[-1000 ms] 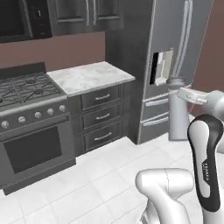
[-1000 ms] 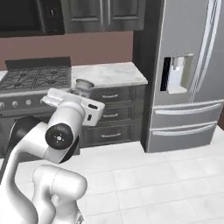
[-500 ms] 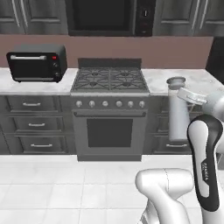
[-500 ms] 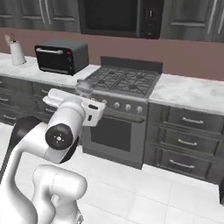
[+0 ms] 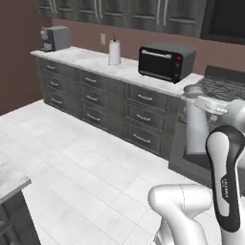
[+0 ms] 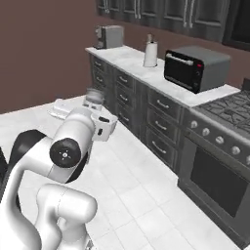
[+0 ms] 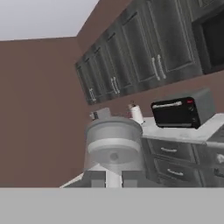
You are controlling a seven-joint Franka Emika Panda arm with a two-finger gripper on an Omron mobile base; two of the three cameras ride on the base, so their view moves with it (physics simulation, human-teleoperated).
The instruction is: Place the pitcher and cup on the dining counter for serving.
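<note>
One tall slim grey see-through pitcher (image 5: 196, 122) carried upright above the white tiled floor (image 5: 81, 167), clamped in the pincer (image 7: 113, 177) shut around its body. Seen in hand view close over the dark finger tips (image 7: 93, 178). Judged mid-transport, en route to the dining surface; a corner of white marble slab (image 5: 10, 179) at lower left, possibly that surface. Next called for: driving there, lowering the pitcher upright, then releasing
</note>
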